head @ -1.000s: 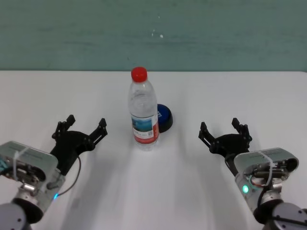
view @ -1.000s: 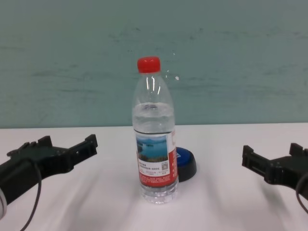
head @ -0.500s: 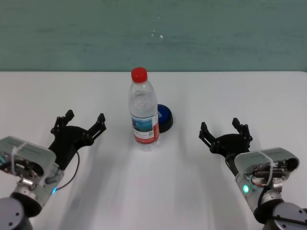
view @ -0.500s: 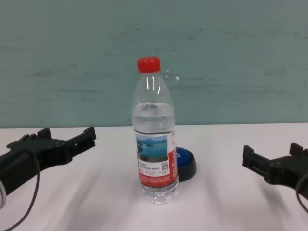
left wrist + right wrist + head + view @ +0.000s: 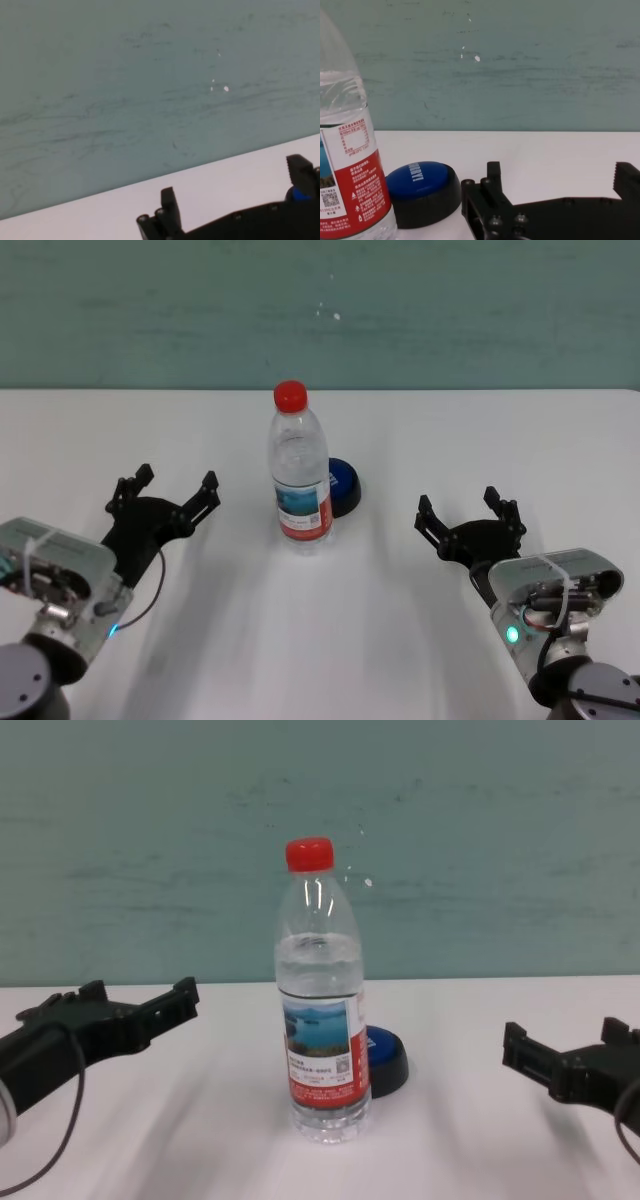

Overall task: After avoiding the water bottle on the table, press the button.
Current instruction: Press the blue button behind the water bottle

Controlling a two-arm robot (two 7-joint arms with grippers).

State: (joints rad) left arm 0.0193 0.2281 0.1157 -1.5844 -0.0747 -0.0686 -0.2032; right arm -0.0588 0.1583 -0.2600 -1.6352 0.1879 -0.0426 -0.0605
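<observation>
The water bottle (image 5: 298, 475) stands upright in the middle of the white table (image 5: 320, 640), clear with a red cap and a lake label; it also shows in the chest view (image 5: 322, 1020) and the right wrist view (image 5: 347, 165). The blue button (image 5: 342, 484) on a black base sits just behind it to the right, partly hidden by the bottle in the chest view (image 5: 386, 1058) and plain in the right wrist view (image 5: 422, 190). My left gripper (image 5: 165, 490) is open, left of the bottle and apart from it. My right gripper (image 5: 468, 510) is open, low at the right.
A teal wall (image 5: 320, 310) runs behind the table's far edge. Bare tabletop lies on both sides of the bottle and in front of it.
My left gripper has moved forward and slightly up, away from my body. The right arm, the bottle and the button have not moved.
</observation>
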